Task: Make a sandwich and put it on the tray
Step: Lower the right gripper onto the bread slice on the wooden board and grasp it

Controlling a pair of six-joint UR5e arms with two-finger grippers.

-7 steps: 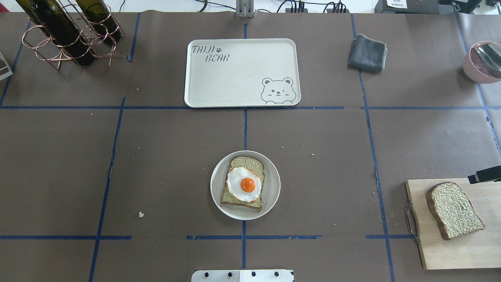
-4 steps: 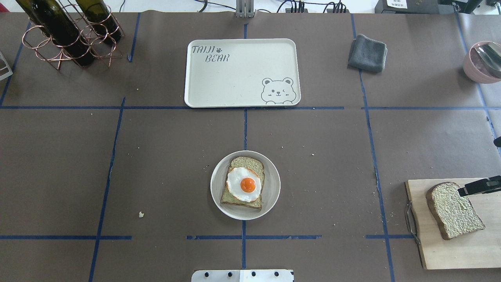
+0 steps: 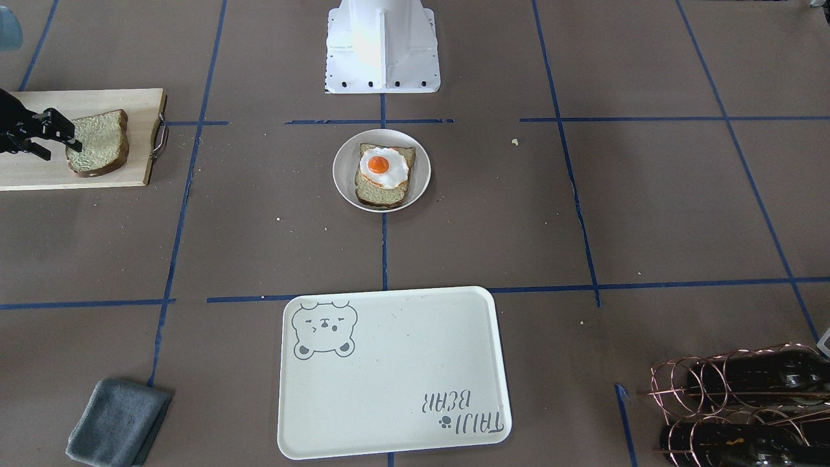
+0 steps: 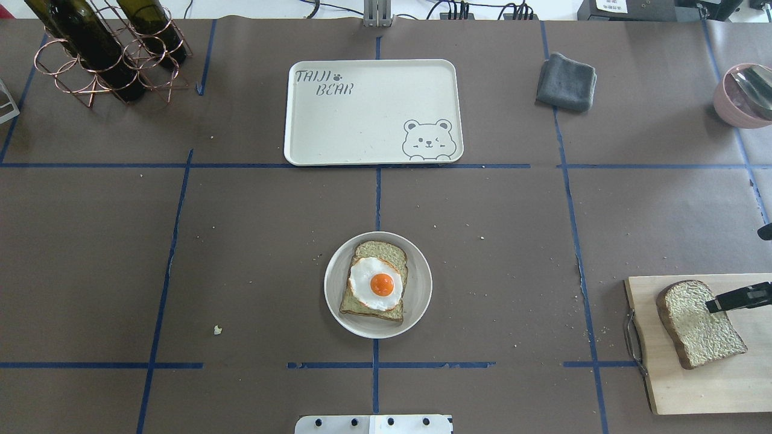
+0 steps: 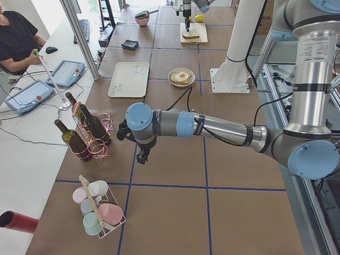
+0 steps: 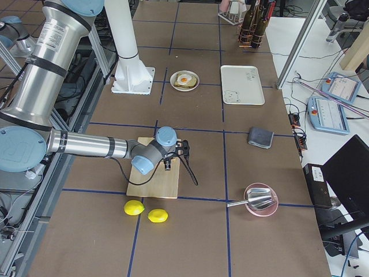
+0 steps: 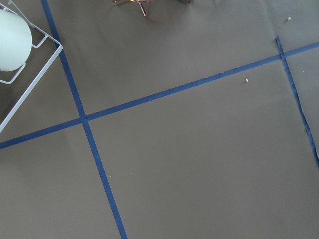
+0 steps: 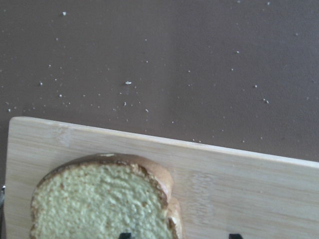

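The overhead camera sits high behind the robot, looking forward and down on the brown paper-covered table [image 4: 241, 241]. The front-facing one stares back steeply from the far edge, and both catch the cream-white rectangular plastic tray [image 4: 374, 111]. Side cameras look along the table from its ends. The left wrist camera hangs close over bare paper; the right wrist, closer, over the pale wooden cutting board [image 8: 239, 184].

Brown paper-covered table [image 4: 241, 253], blue tape grid lines [image 4: 90, 164], white side bench [image 5: 21, 175] (touch panels [image 5: 68, 73] on it), aluminium posts [image 5: 81, 40]
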